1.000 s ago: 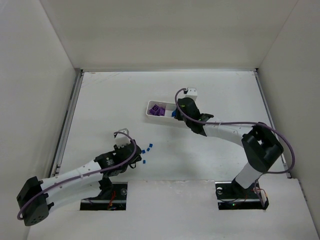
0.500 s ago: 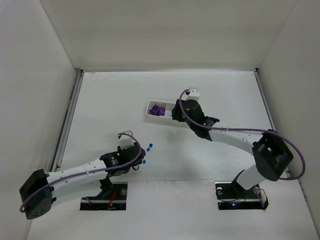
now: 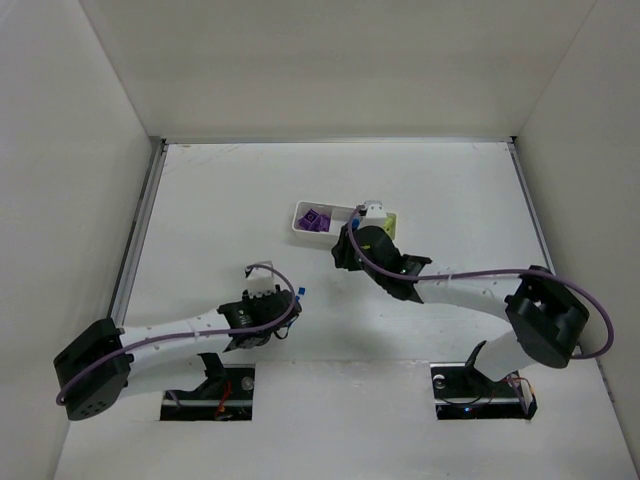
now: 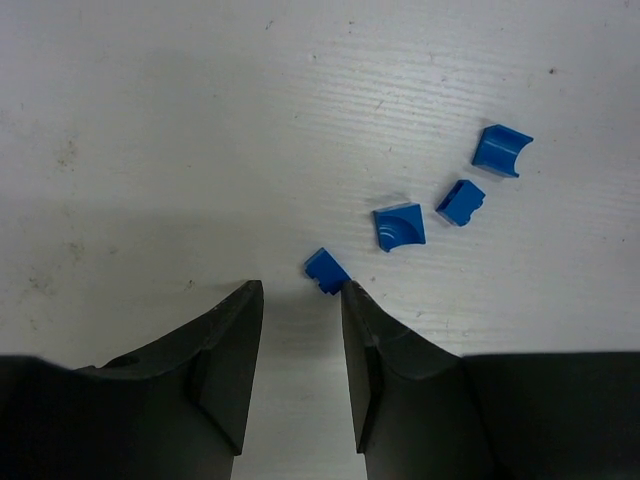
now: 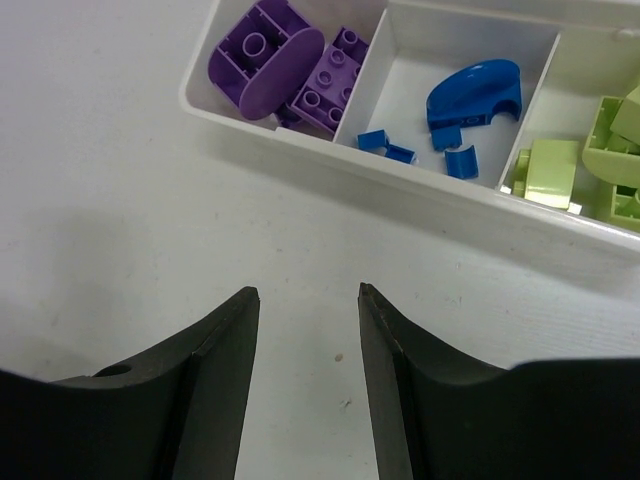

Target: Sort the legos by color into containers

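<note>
Two arms reach over the table (image 3: 450, 180) in the overhead view. The left gripper (image 3: 280, 315) sits low by a loose blue brick (image 3: 299, 293), well apart from the white tray (image 3: 297, 226). The right gripper (image 3: 342, 250) hovers just near of that tray. From here I cannot tell how either pair of jaws stands.

In the left wrist view, four small blue bricks lie on the table. The jaws are parted with nothing between them. The nearest brick (image 4: 327, 270) lies just off the tip of the right-hand finger (image 4: 385, 350), ahead of the gap and not inside it. To do this pick well, the gripper should probably shift a little toward that brick and go forward until the brick sits squarely between the fingertips, then close. As it stands, closing would likely nudge the brick away. The other three bricks lie farther off to the right, so one brick can be taken alone.

In the right wrist view, the jaws stand apart and hold nothing. The tray lies just ahead: purple bricks (image 5: 285, 60) in its left compartment, blue pieces (image 5: 475, 90) in the middle one, yellow-green bricks (image 5: 560, 165) in the right one. The brick being picked belongs in the middle compartment, and the right arm should keep out of the way.
</note>
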Controlling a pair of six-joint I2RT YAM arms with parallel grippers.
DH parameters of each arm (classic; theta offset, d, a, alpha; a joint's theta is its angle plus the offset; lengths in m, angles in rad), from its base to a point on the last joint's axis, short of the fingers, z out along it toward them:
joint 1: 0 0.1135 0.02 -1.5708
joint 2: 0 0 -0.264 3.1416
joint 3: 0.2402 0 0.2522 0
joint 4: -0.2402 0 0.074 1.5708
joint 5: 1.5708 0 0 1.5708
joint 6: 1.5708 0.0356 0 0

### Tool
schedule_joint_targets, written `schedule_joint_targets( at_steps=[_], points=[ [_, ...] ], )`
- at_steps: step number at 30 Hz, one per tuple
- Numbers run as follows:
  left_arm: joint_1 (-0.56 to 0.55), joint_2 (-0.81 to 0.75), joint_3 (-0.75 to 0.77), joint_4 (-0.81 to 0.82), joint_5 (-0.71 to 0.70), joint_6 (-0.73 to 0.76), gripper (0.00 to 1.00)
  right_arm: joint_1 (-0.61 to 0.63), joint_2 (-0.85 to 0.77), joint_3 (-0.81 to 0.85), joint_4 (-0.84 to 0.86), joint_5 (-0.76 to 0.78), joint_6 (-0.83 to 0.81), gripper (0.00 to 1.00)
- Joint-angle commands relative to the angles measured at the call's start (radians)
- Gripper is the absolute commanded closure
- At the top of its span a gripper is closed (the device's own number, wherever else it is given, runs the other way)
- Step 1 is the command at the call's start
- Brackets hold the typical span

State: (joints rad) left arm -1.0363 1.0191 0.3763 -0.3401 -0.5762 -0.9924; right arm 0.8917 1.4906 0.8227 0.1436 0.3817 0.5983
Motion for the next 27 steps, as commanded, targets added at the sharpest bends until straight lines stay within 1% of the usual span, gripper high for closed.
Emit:
schedule_joint_targets(
  at_steps=[1,6,9,12,21,27],
  points=[
    [-0.012,0.039,0.018,0.003,-0.01,0.0,0.66,0.023,-0.018,0.016,0.07,0.008,0.02,0.5],
    [-0.011,0.044,0.021,0.007,-0.019,0.009,0.66,0.034,-0.032,0.007,0.073,0.008,0.021,0.5],
    [-0.008,0.058,0.029,0.018,-0.027,0.015,0.62,0.04,-0.041,-0.007,0.074,0.009,0.029,0.5],
    [-0.015,0.07,0.039,0.044,-0.028,0.018,0.62,0.042,-0.036,-0.014,0.076,0.005,0.037,0.5],
    [-0.006,0.141,0.053,0.09,-0.045,0.054,0.68,0.054,-0.035,-0.017,0.082,0.009,0.041,0.5],
    [-0.011,0.168,0.059,0.087,-0.048,0.058,0.77,0.054,-0.056,-0.025,0.082,0.013,0.04,0.5]
  ],
)
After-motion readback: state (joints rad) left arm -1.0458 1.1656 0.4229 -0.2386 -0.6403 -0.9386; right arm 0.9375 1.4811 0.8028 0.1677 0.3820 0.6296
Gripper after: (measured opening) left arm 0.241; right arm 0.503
